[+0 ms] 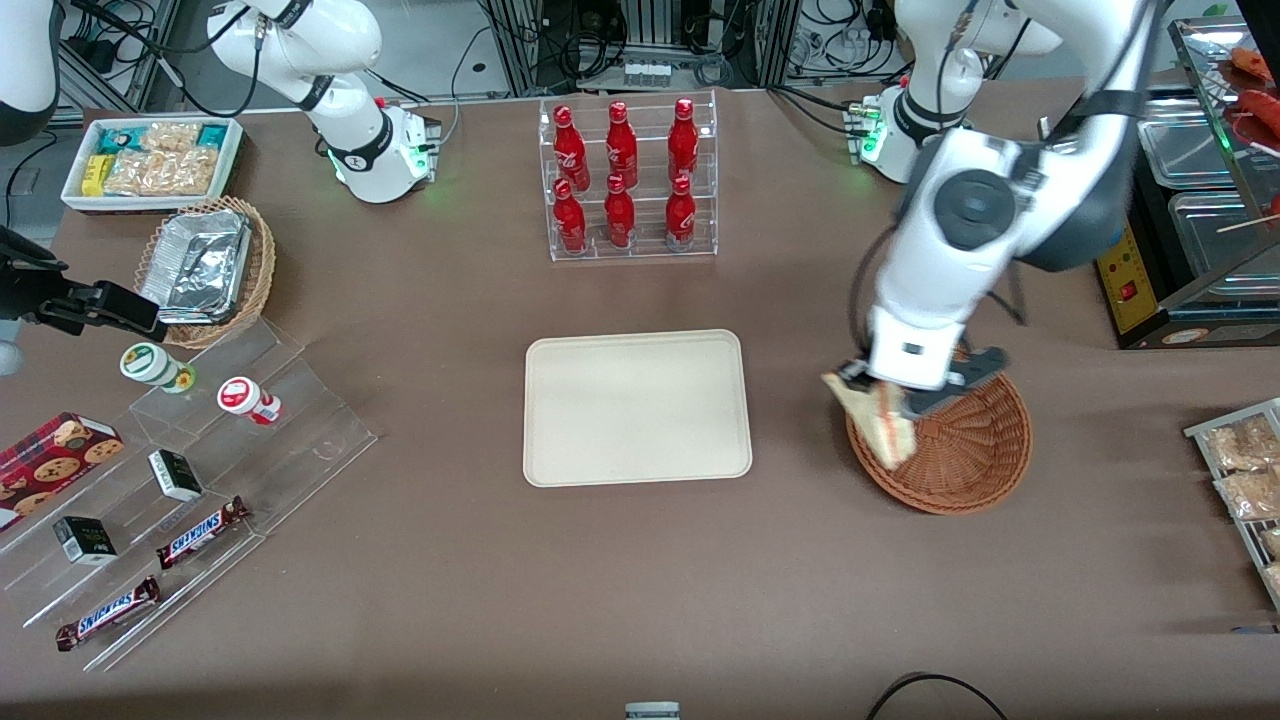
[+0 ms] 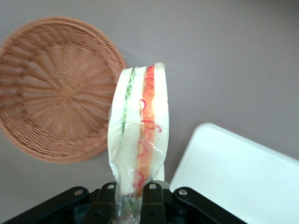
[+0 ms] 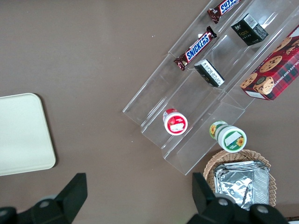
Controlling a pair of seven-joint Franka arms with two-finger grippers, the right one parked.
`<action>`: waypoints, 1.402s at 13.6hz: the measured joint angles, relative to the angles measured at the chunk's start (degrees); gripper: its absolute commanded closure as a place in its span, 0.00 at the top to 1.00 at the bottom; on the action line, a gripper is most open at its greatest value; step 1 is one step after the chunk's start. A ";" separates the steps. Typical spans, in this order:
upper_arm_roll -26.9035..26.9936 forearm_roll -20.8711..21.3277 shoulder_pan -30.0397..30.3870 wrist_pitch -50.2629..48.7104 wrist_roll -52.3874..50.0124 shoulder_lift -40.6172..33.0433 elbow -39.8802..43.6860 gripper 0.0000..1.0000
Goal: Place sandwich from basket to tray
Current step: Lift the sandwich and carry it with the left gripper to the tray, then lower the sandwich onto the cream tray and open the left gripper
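The sandwich (image 1: 878, 422), a plastic-wrapped wedge of white bread with green and red filling (image 2: 140, 135), hangs in the air, held by its wrapped end. My left gripper (image 1: 880, 392) is shut on it (image 2: 129, 196), raised over the rim of the reddish-brown woven basket (image 1: 965, 450) on the side toward the tray. The basket (image 2: 56, 88) is empty inside. The cream tray (image 1: 637, 407) lies flat mid-table, bare, beside the basket toward the parked arm's end; one rounded corner of the tray (image 2: 233, 172) shows beside the sandwich.
A clear rack of red bottles (image 1: 626, 178) stands farther from the front camera than the tray. Toward the parked arm's end are an acrylic step shelf with snacks (image 1: 170, 500), a tan basket of foil containers (image 1: 205, 265) and a white snack box (image 1: 152, 160). A wire rack of packets (image 1: 1245, 470) sits at the working arm's edge.
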 measured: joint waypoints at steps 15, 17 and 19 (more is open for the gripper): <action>-0.06 0.01 -20.11 10.55 -0.36 22.19 11.02 0.00; -0.07 0.01 -20.63 12.31 -0.36 23.92 11.59 0.00; -0.07 0.01 -21.60 12.87 -0.36 25.25 11.82 0.00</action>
